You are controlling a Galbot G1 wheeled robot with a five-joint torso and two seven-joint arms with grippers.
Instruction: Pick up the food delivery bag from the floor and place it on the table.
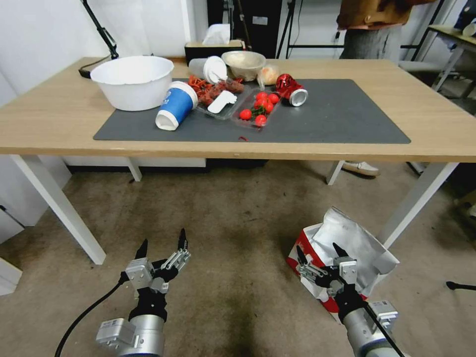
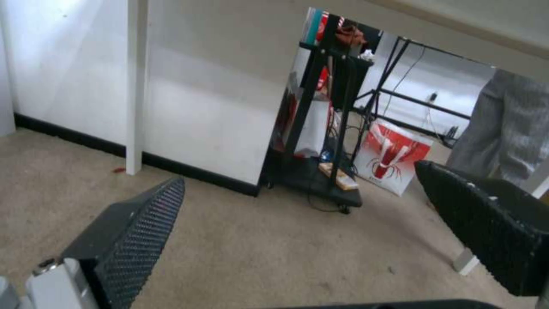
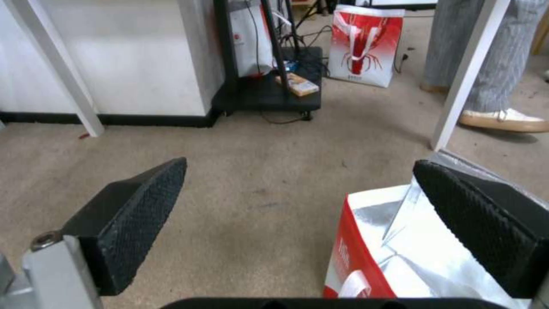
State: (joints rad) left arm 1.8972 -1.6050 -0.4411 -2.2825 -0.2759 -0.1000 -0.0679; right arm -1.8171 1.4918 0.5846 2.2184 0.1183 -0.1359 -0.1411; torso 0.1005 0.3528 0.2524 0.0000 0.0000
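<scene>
Silver foil lining may crumple and slip: our boxy white-and-red food delivery bag [image 1: 347, 253] stands on the beige floor [image 1: 233, 228] beside the wooden worktop [image 1: 436, 124]; right gripper [image 1: 320, 255] spread wide above it, left gripper [image 1: 162, 244] wide, idle.

Food delivery bag [image 1: 347, 248]: boxy, white with red side panels, silver foil lining showing at the open, crumpled top. Stands on the floor [image 1: 223, 223], tilted slightly, just beside the table's front right leg. Floor: beige-brown, mottled, darker stains. Table [image 1: 49, 119]: wide, light-wood top, white angled legs, dark grey mat across the middle; stands beyond the bag.
</scene>
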